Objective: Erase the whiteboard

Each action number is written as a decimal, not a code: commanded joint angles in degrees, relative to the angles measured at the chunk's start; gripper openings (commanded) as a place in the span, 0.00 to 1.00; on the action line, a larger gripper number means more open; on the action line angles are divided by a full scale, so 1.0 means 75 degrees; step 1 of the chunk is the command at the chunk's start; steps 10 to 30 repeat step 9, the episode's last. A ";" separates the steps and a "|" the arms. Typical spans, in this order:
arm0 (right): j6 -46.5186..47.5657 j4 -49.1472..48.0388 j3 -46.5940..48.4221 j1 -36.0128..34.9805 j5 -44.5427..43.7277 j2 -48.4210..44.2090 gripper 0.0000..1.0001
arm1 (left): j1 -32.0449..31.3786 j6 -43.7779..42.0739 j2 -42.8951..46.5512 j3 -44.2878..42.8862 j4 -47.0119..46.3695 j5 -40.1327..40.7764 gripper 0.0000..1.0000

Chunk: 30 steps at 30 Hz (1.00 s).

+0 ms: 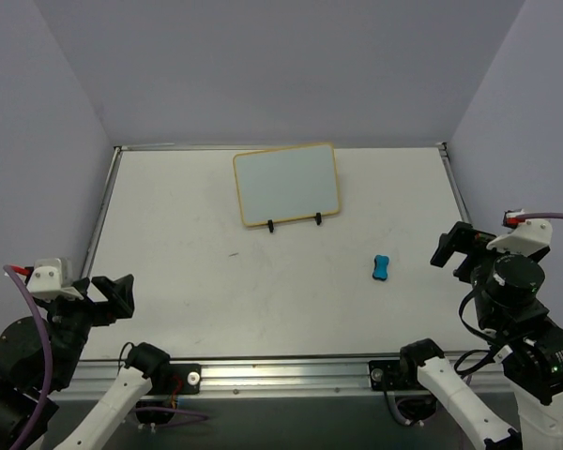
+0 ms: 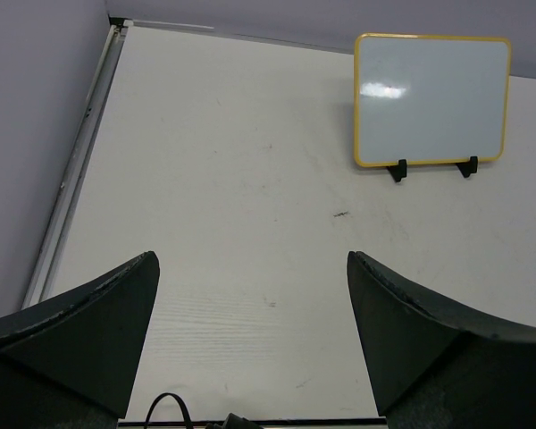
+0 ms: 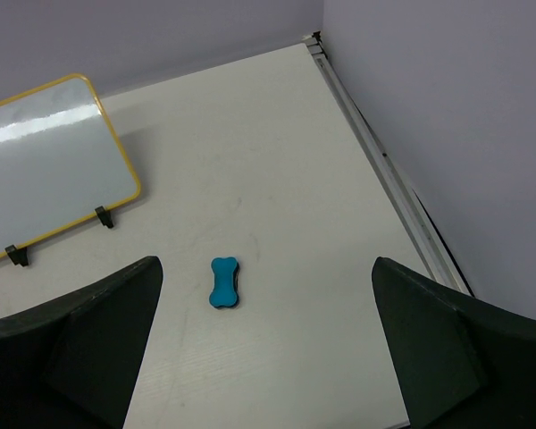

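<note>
The whiteboard (image 1: 287, 184) stands top middle on the tabletop (image 1: 188, 262) and looks clean, so the job seems done. The blue eraser (image 1: 381, 267) lies lower right; the left claw (image 2: 252, 286) and right claw (image 3: 266, 268) gape wide, empty.

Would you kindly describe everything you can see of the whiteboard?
The whiteboard is a rectangle with a glossy white face, a thin yellow-tan frame and rounded corners. It looks blank, with glare. It rests skewed at the far middle of the table, on two black feet at its near edge. Nothing else touches it.
</note>
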<state>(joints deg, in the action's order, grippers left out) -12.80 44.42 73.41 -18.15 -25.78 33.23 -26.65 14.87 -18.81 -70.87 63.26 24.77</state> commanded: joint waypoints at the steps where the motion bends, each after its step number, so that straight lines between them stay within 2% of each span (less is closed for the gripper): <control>1: 0.0230 -0.0181 -0.0038 -0.0076 -0.0219 -0.0119 1.00 | -0.0032 0.0009 -0.0152 -0.0066 -0.0010 -0.0116 0.94; 30: 0.0183 -0.0146 -0.0084 -0.0064 -0.0336 -0.0083 1.00 | -0.0020 -0.0003 -0.0153 -0.0066 -0.0021 -0.0093 0.94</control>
